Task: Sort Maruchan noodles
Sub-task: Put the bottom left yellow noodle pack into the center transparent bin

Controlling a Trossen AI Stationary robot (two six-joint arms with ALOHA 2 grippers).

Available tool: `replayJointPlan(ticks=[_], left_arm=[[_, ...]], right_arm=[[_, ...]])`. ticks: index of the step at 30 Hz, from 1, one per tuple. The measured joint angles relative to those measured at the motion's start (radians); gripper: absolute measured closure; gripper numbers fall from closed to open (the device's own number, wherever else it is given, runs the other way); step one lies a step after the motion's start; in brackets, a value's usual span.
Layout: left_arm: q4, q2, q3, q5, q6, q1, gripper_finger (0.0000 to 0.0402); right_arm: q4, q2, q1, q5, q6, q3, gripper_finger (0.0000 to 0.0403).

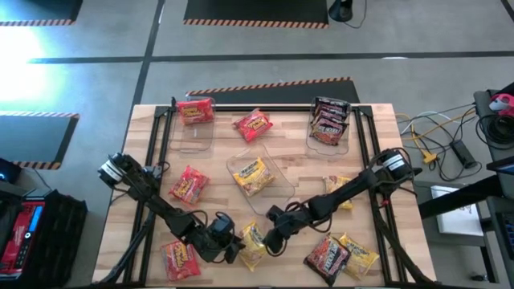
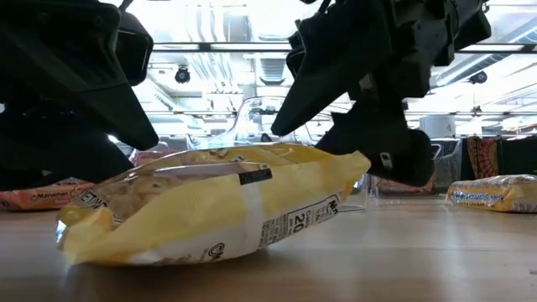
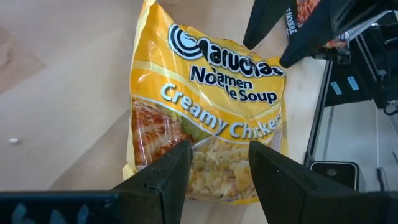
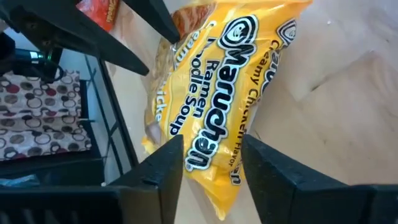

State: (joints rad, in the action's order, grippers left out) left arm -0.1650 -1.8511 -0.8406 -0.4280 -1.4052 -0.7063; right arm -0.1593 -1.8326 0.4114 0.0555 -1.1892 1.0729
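A yellow Maruchan noodles packet (image 1: 254,244) lies on the wood table (image 1: 152,160) near its front edge, between my two grippers. My left gripper (image 1: 235,247) comes at it from the left. Its fingers (image 3: 163,183) stand open over the end of the packet (image 3: 211,93). My right gripper (image 1: 271,239) comes from the right, open, and the packet's other end (image 4: 214,134) shows in the gap between its fingers. In the low view the left part of the packet (image 2: 210,210) rests on the table and its right end is raised off it. My right gripper has one fingertip (image 2: 382,159) close against the packet's right end (image 2: 352,168), slanting down from the table's right. I cannot tell whether it touches. My left gripper slants down over the other end, and I cannot tell whether it touches either.
Three clear bins stand farther back: the left one (image 1: 193,132) with a red packet, the middle one (image 1: 277,189) with a yellow packet, the right one (image 1: 309,136) with dark packets. Loose red (image 1: 189,185), red (image 1: 181,258), dark (image 1: 325,255) and yellow (image 1: 359,255) packets lie around.
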Motion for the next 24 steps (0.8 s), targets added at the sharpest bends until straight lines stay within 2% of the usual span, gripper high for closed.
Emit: replayJointPlan(ticks=[9,13,20,24], left_arm=[[0.014,-0.001,0.000,0.011,0.021,0.000,0.0249],[0.014,-0.001,0.000,0.012,0.021,0.000,0.0249],[0.013,-0.001,0.000,0.019,0.024,0.009,0.0249],[0.012,-0.001,0.000,0.019,0.024,0.009,0.0249]], right_arm=[[-0.003,-0.036,0.000,-0.006,-0.018,0.000,0.0200],[-0.016,-0.056,0.000,-0.038,-0.015,0.000,0.0195],[-0.233,-0.136,0.000,-0.031,-0.053,0.001,0.0195],[-0.258,-0.151,0.000,-0.030,-0.062,0.000,0.0195]])
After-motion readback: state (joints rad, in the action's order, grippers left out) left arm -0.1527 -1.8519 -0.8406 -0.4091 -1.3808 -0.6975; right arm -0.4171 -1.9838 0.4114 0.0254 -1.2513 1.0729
